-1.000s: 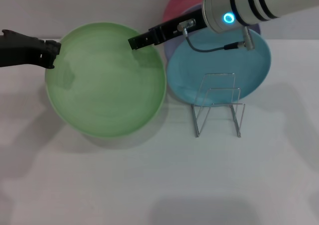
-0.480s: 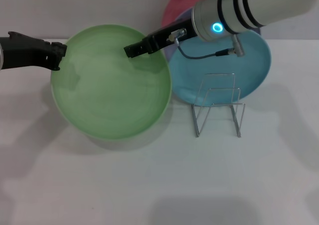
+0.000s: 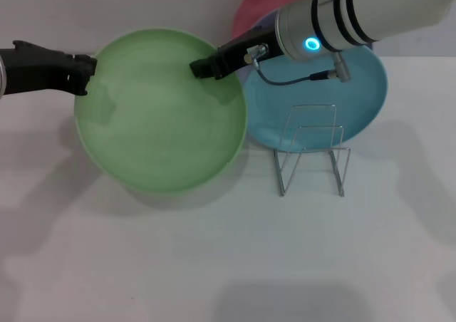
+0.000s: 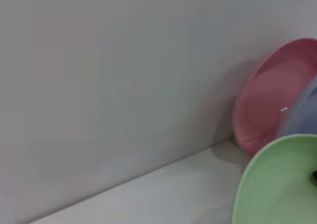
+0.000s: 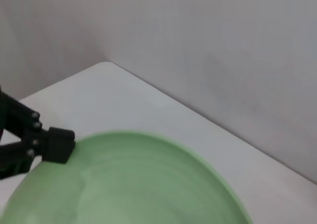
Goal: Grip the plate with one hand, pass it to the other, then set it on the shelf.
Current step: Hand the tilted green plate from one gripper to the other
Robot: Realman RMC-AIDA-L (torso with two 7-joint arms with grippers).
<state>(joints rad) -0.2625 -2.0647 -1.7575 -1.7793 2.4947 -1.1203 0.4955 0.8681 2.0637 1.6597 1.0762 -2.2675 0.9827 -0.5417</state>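
I am looking down from the head camera at the plate (image 3: 160, 126). It is round, light green and dull, not shiny, with a low raised edge and faint rings on its face. It is hanging above the white surface (image 3: 214, 265), and its soft shadow is lying just under it.

My left end effector (image 3: 84, 75) is black and blocky. It is pinching the plate's left edge, clamped on the rim. In the right wrist picture I am seeing the same left end effector (image 5: 57, 144) biting the green rim.

My right end effector (image 3: 205, 67) is a thin black finger piece on a fat silver arm with a glowing blue ring. Its tip is sitting over the plate's upper right edge. I cannot tell if it is gripping the rim or only lying against it.

The shelf (image 3: 312, 149) is standing to the right of the plate, apart from it. It is made of thin shiny silver wire bent into upright loops.

Behind the shelf a smooth turquoise plate (image 3: 356, 101) is leaning back. A pink plate (image 3: 267, 1) is leaning against the grey wall (image 4: 124, 60), and a bit of a lavender plate (image 4: 302, 112) is leaning in front of it. In the left wrist picture the green plate's edge is showing low in the corner.
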